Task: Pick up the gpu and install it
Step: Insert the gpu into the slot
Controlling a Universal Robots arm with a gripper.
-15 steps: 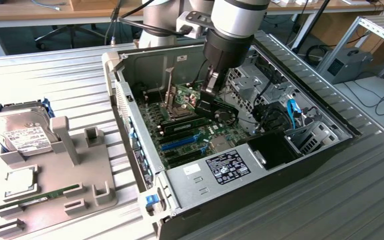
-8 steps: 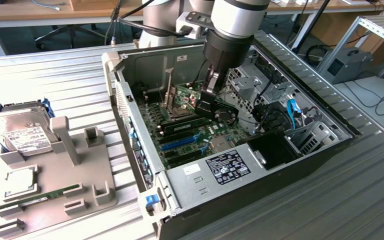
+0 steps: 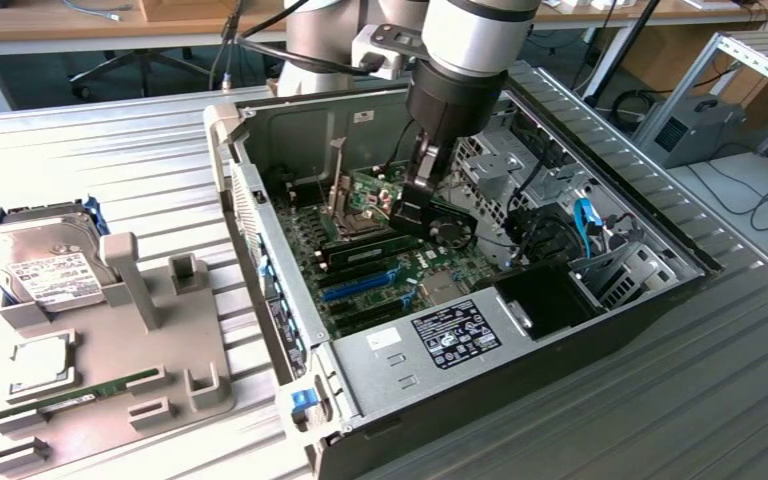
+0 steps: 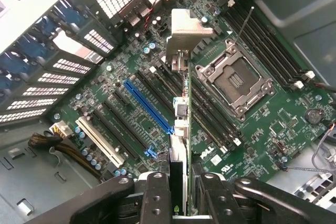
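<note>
The gripper [image 3: 418, 205] is reaching down into the open computer case [image 3: 357, 365] near the centre of the exterior view, and its fingers are clamping on the gpu [image 3: 381, 195], which is showing there as a green card with a silver bracket rising at its far end, upper centre of the frame. In the wrist view the gpu [image 4: 181, 124] is hanging edge-on straight out from the gripper [image 4: 181, 203], its long axis running from the bottom centre of the picture up to the silver bracket [image 4: 186, 27] in the upper middle. The card is sitting over the motherboard [image 4: 262, 129], with the blue slot [image 4: 148, 106] lying to the picture's left of it and the processor socket [image 4: 236, 80] to its right. Its long axis appears to be running at a slant across the black slots beneath it rather than parallel to them. Whether its lower edge is touching a slot or hovering just above cannot be told from either view. On the exterior view's left, well apart from the case, a hard drive [image 3: 37, 265] and a RAM stick [image 3: 84, 392] are resting on a grey holder [image 3: 157, 340].
</note>
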